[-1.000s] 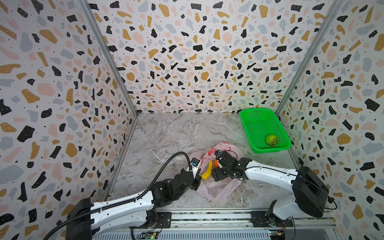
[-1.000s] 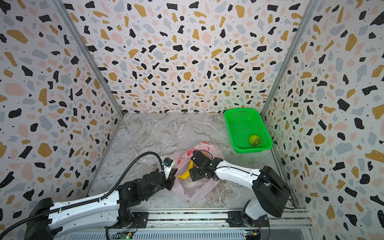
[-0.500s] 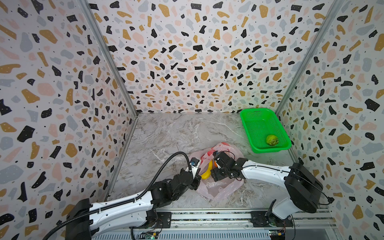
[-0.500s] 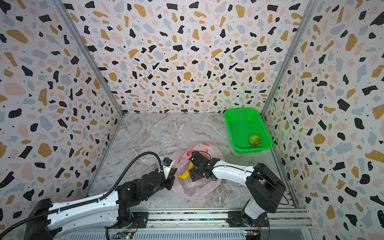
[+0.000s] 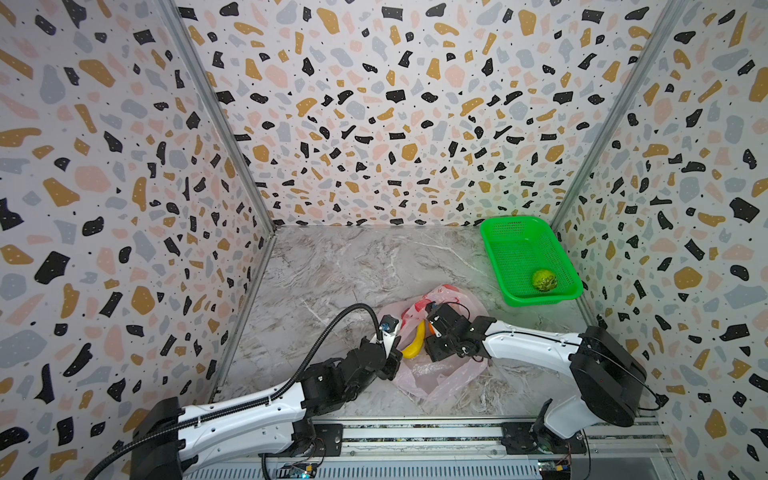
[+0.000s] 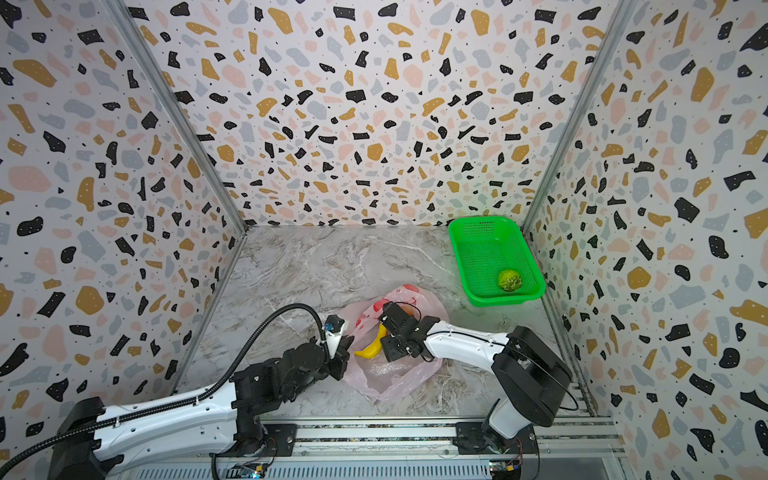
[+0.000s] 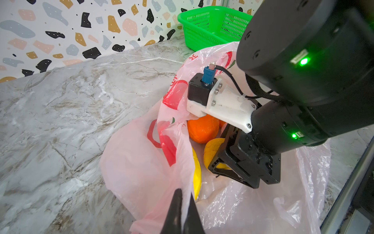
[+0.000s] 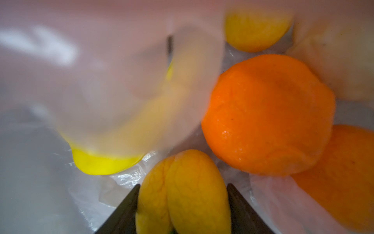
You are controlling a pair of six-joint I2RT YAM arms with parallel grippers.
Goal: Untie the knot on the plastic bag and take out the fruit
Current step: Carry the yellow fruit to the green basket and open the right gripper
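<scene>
Left gripper [image 7: 185,194] is pinched tight on the plastic bag [image 7: 141,162] rim, holding the mouth up. I'd guess that's so the right gripper [image 8: 183,185] can reach inside, where its jaws hug both sides of the peach [image 8: 188,168]. Oranges [image 8: 267,113] and banana [image 7: 196,174] are in there too, and the green ball [image 5: 544,280] is already in the basket [image 5: 519,222].

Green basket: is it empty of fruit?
No, a bumpy green ball lies inside the green basket, near its front end.
</scene>
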